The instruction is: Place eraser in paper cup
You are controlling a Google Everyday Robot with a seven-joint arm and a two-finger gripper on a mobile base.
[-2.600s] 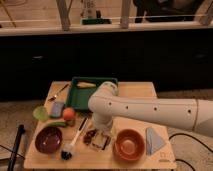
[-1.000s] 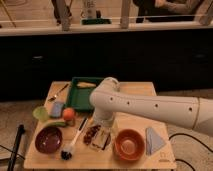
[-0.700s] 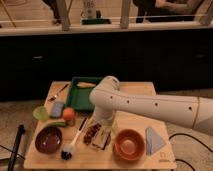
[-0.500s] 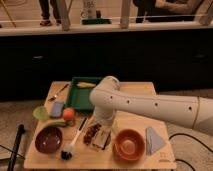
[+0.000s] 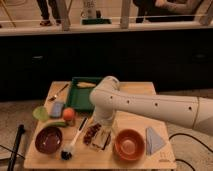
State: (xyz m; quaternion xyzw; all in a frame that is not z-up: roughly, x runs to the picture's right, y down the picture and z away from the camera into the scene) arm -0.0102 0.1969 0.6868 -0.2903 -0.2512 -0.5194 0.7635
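Arm is reaching in from the right across the wooden table, elbow sitting over the right corner of the green tray. Gripper is hanging low at the table's front middle, between the brush and the orange bowl. It is open.

Against 2.6 s ago, the elbow is sitting slightly higher and is covering more of the tray; against 0.5 s ago, no visible shift. The gripper is staying over the same spot throughout.

A dark-and-pale cluster is lying right at the gripper. The eraser cannot be singled out there with certainty, and the paper cup cannot be made out either.

The rest is lying where it was: maroon bowl front left, orange ball beside the blue-grey pad, pale cloth right of the orange bowl.
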